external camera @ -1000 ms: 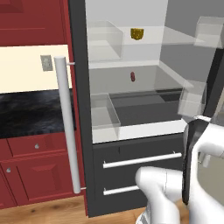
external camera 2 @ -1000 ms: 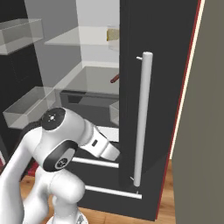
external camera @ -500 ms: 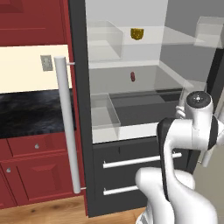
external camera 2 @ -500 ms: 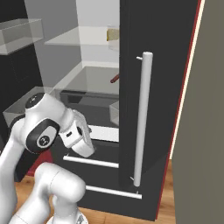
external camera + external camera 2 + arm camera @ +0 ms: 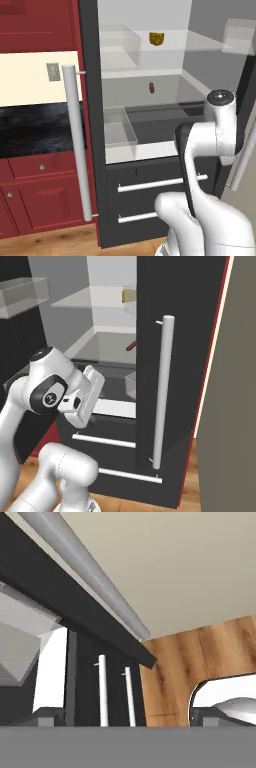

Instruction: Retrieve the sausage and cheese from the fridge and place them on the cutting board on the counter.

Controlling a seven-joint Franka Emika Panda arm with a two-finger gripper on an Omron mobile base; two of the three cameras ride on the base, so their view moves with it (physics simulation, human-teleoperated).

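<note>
The fridge (image 5: 92, 125) stands open, and its pale inside shows in both base views; there is one cheese (image 5: 156, 38) and one sausage (image 5: 152, 88); the cheese sits on the top shelf near the back wall; the sausage sits one shelf lower, also near the back, almost straight under the cheese; the two are well apart and each has bare shelf all around it. From the right base view the sausage (image 5: 131, 346) peeks out beside the edge of the door, and the cheese (image 5: 128, 295) is a pale yellow bit half hidden by that same edge.

There are three clear bins to count in the left base view: one on the top shelf at the left (image 5: 120, 45), one low down at the front left (image 5: 118, 127), and one on the open door at the right (image 5: 241, 36); there are two long silver door handles, one on the left door (image 5: 77, 145) and one on the right door (image 5: 162, 391); two drawer bars (image 5: 150, 186) run across the dark front below.

The gripper (image 5: 128, 716) has its two tips far apart at the bottom of the hand view; it is let go and grasps nothing; it looks past a door edge at the wooden floor (image 5: 195, 657). The white arm (image 5: 215, 145) stands in front of the fridge at the right, below the shelves.

A strip of black counter (image 5: 35, 125) shows at the left, over red cabinets (image 5: 37, 200).
</note>
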